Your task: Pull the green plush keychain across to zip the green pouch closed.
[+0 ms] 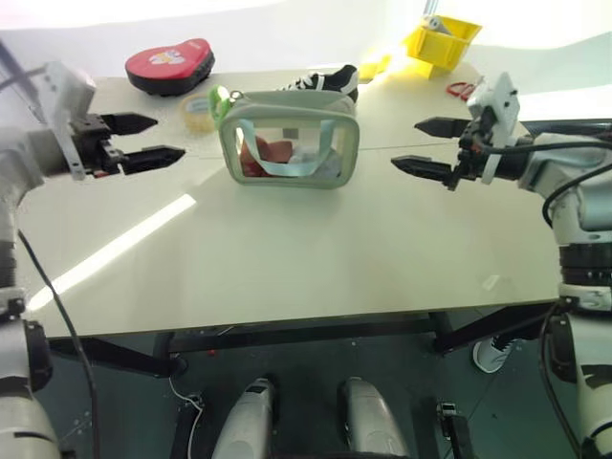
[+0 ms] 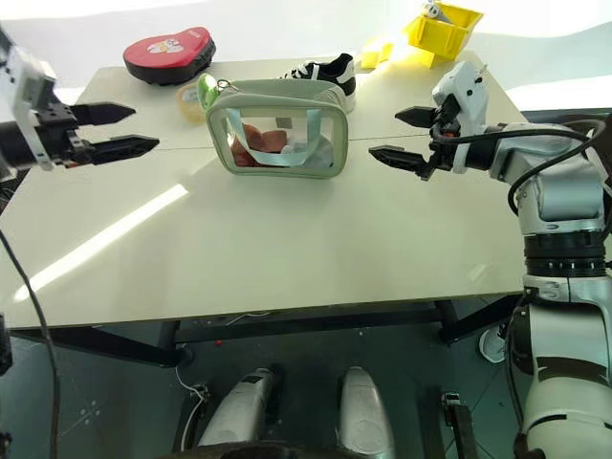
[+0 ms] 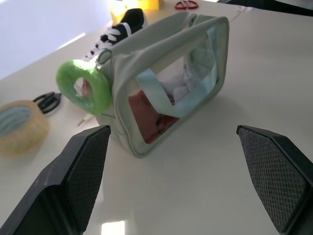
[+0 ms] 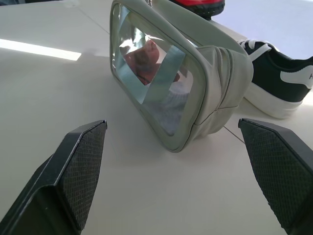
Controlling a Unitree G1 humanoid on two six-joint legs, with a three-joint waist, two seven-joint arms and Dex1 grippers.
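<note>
Flanking the boxy sage green pouch (image 1: 289,139) with its fuzzy lime green plush keychain (image 1: 220,102), left claw (image 1: 143,140) and right claw (image 1: 428,146) gape wide.

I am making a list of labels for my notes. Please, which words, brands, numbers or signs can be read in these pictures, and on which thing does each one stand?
No text can be read.
Red round case: a pale printed picture on its lid, too small to read.
Black and white shoe: a white mark at the picture's edge, cut off, not readable.
Green pouch, green plush keychain, yellow bin: no lettering seen.

Grey arms, blk cables, wht brackets
</note>
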